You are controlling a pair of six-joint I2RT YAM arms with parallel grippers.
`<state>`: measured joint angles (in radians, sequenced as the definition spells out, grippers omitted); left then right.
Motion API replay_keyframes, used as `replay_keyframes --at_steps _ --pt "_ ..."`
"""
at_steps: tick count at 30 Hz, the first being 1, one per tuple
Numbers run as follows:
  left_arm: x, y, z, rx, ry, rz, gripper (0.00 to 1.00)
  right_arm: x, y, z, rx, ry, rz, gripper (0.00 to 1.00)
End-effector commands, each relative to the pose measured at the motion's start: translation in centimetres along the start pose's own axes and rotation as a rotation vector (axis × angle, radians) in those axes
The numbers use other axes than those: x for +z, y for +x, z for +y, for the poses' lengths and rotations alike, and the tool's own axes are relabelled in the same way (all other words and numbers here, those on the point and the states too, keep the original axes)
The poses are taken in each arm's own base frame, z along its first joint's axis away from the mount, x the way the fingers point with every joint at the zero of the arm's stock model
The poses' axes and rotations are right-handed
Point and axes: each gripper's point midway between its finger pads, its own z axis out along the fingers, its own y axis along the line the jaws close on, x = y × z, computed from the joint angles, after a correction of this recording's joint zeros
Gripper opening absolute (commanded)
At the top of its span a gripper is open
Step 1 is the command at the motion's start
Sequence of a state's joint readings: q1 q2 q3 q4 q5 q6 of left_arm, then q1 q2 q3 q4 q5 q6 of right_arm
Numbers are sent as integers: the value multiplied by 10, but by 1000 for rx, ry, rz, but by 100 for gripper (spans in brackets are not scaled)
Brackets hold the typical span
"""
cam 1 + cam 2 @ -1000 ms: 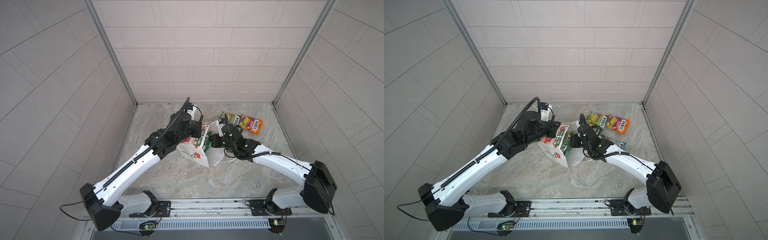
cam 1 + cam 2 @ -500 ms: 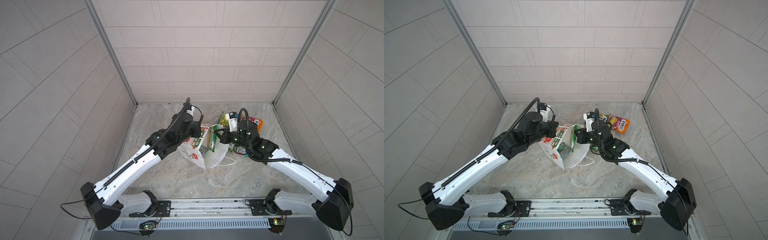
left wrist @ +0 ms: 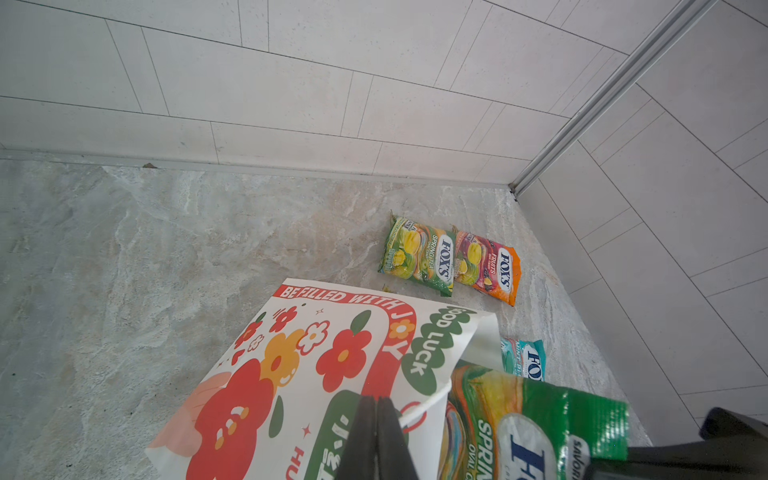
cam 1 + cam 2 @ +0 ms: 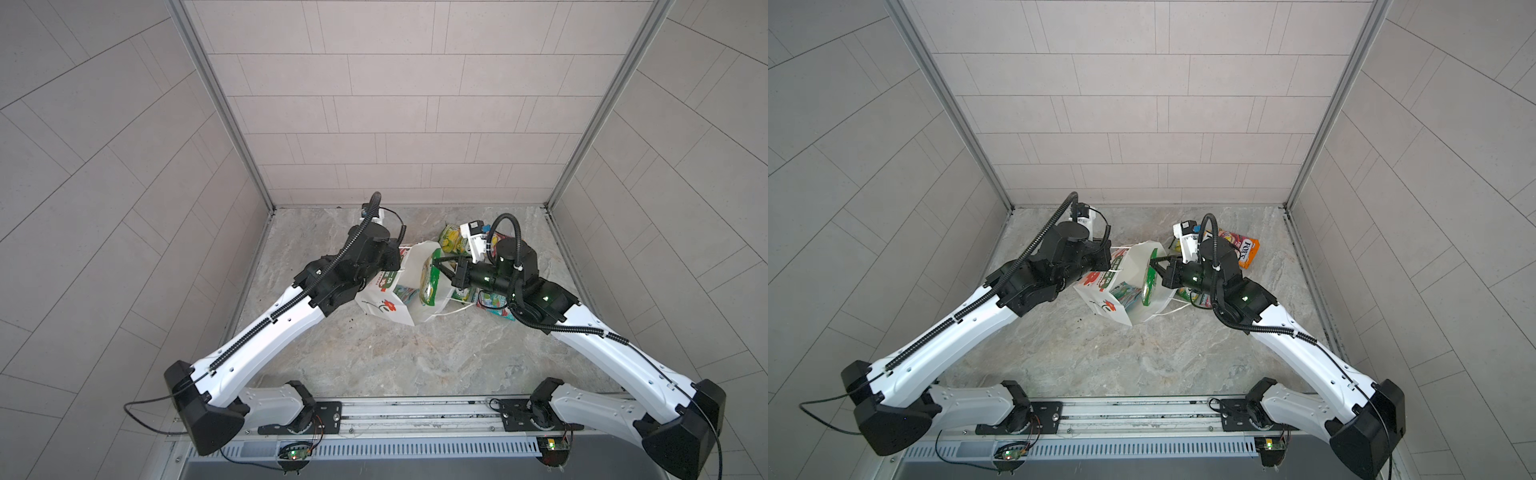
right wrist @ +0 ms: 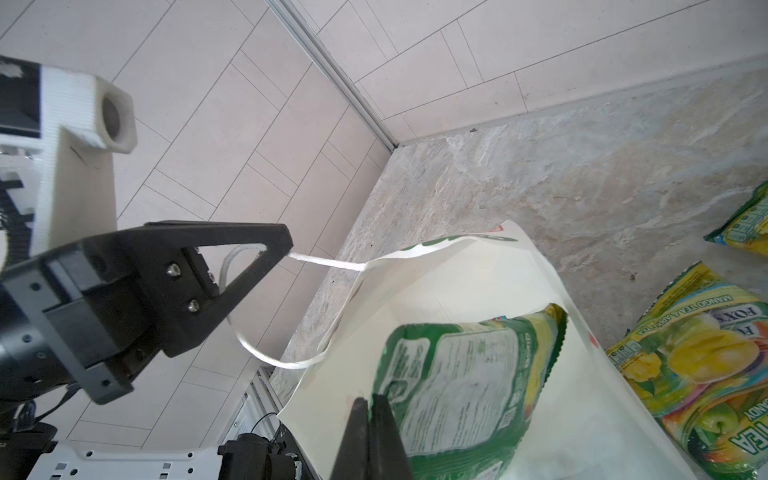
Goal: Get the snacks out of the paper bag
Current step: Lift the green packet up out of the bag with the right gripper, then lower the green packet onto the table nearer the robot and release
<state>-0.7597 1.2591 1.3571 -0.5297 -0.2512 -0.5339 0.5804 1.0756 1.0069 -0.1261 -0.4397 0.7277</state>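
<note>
Right wrist view gives me the clearest read. The left gripper (image 5: 286, 247) has its jaws pinched together on the white cord handle (image 5: 328, 262) of the paper bag (image 5: 478, 282), and the cord hangs in a loose loop. I take that hold as an anchor: it keeps the bag's mouth gaping and should stop the bag from dragging along when the other arm pulls.

The right gripper (image 5: 370, 432) is clamped on the edge of a green-yellow packet (image 5: 465, 374), which stands on edge in the bag's mouth. I cannot tell how much of it is clear of the rim.

A second green-yellow packet (image 5: 698, 345) lies flat just beside the bag, and a teal packet (image 3: 525, 357) shows past the bag's rim. Beyond the bag, toward the back wall, a third green-yellow packet (image 3: 417, 255) and an orange-pink packet (image 3: 486, 266) lie touching side by side.

Deep inside the bag, a top view shows a coloured patch (image 4: 405, 293). It could be another snack or just print, I can't say.

The floor (image 3: 166, 249) is grey, marbled, stone-look and flat, so dropped packets should stay put. Pale tiled walls (image 3: 291, 83) close in around the bag, with a metal corner strip (image 3: 602, 95).
</note>
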Motion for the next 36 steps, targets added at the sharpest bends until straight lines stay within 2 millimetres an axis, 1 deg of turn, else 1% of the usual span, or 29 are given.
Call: replay_keyframes --at_steps 1,6,13,15,18,20,22,27,31,34,36 --pt "-4 -12 3 -6 -38 -33 0 -21 -34 36 -34 -103 -91 0" --pt "-2 -12 6 -1 -59 -35 0 -31 -57 51 -43 -136 -136 0" --pt "1 -9 4 8 -53 -22 0 -48 -92 71 -61 -169 -206 0" --pt "2 -8 4 11 -54 -18 0 -55 -101 73 -67 -163 -232 0" --pt "1 -8 5 14 -53 -19 0 -72 -116 69 -79 -118 -285 0" --pt "0 -9 5 15 -52 -23 0 -83 -122 60 -87 -61 -315 0" --pt "-3 -10 6 18 -52 -28 0 -96 -126 47 -97 14 -336 0" --pt "-11 -15 12 19 -69 -57 0 -125 -126 6 -118 230 -369 0" --pt "-19 -19 17 18 -82 -82 0 -141 -116 -26 -120 382 -344 0" --pt "-25 -23 22 14 -93 -105 0 -145 -101 -49 -119 479 -294 0" --pt "-29 -25 23 10 -94 -119 0 -143 -85 -64 -102 514 -250 0"
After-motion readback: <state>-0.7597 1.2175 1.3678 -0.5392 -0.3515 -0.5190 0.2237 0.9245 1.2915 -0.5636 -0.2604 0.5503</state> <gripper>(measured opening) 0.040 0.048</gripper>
